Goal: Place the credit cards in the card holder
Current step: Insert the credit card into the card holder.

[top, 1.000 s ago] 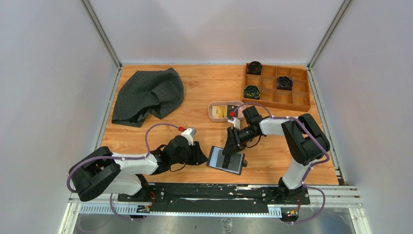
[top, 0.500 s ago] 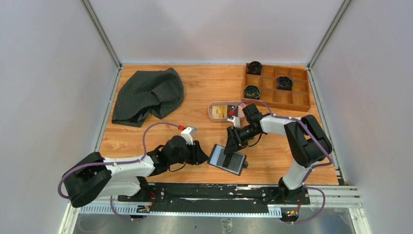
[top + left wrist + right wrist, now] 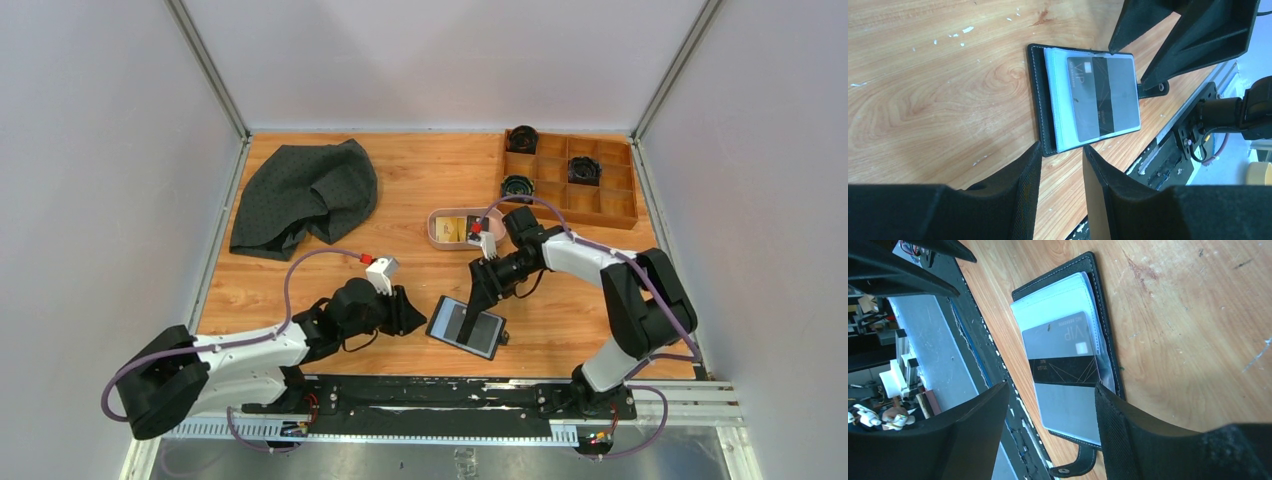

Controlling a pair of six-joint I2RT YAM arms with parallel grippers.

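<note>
Table [image 3: 420, 180]: orange-brown wood grain, scuffed and flecked white; the card holder [image 3: 1040, 100] lies on it.
Cloth [image 3: 305, 195]: dark grey dotted fabric in a crumpled heap, far-left of the card holder and well apart.
Compartment box [image 3: 568, 213]: wooden grid, far-right of the card holder, with dark round items in three cells.
Tray [image 3: 435, 228]: pinkish oval plastic, beyond the card holder, holding a gold-yellow card [image 3: 455, 230].
Card holder: black stitched leather-like cover, open flat, with bluish clear sleeves stacked inside. Its long axis runs left to right, slightly slanted, and the snap tab is at the right end.
Silver-grey card [image 3: 1103, 95]: glossy rectangle with a black band and "VIP" lettering. It lies lengthwise on the sleeves, overhanging toward the tab. Cannot tell whether it is pocketed.
Right gripper [image 3: 1050, 387]: black fingers spread wide, straddling the card from above, holding nothing.
Left gripper [image 3: 1060, 150]: fingers narrowly parted and holding nothing, just beside the card holder's left edge.
</note>
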